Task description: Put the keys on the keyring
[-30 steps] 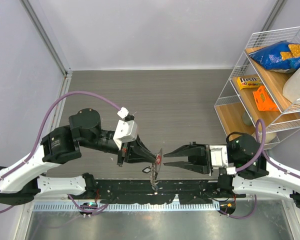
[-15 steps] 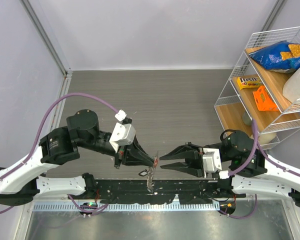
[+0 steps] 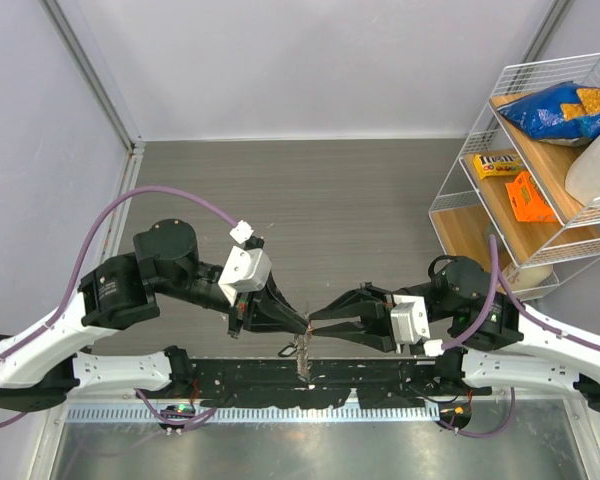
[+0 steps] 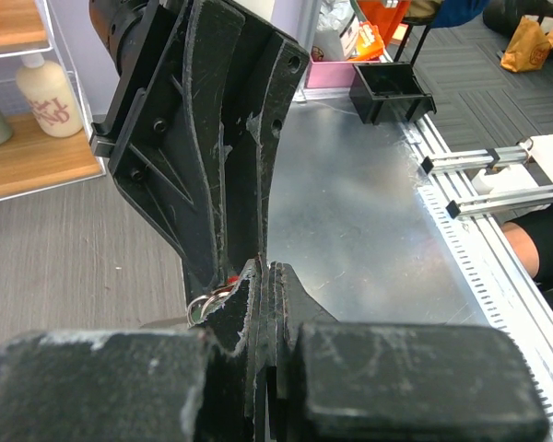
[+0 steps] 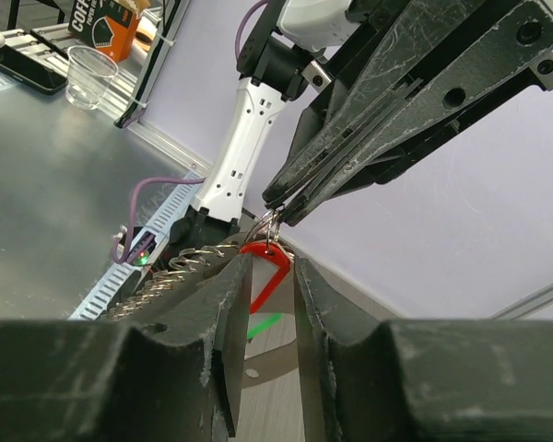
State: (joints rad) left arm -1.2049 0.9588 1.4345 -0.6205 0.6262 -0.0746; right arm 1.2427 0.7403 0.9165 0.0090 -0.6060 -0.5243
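Observation:
My left gripper (image 3: 304, 327) is shut on the thin wire keyring (image 5: 273, 224) and holds it high above the table. A red key (image 5: 268, 265) hangs from that ring, and the silver chain strip (image 5: 161, 281) trails off it toward the near edge. My right gripper (image 5: 272, 262) has its jaws part-way open on either side of the red key, with daylight between them. In the top view, the right gripper (image 3: 316, 320) meets the left one tip to tip. A green key (image 5: 265, 324) shows below the red one. The ring (image 4: 207, 302) peeks out beside the left fingers.
A white wire rack (image 3: 450, 190) at the right carries a blue snack bag (image 3: 560, 110), a yellow candy box (image 3: 498, 165), an orange item (image 3: 530, 197) and a white bottle (image 3: 595, 170). A black rail (image 3: 380, 385) and a metal sheet (image 3: 310, 450) run along the near edge.
My right gripper has moved left until its jaws flank the red key. The left gripper, still holding the ring, shifted slightly down and left early on.

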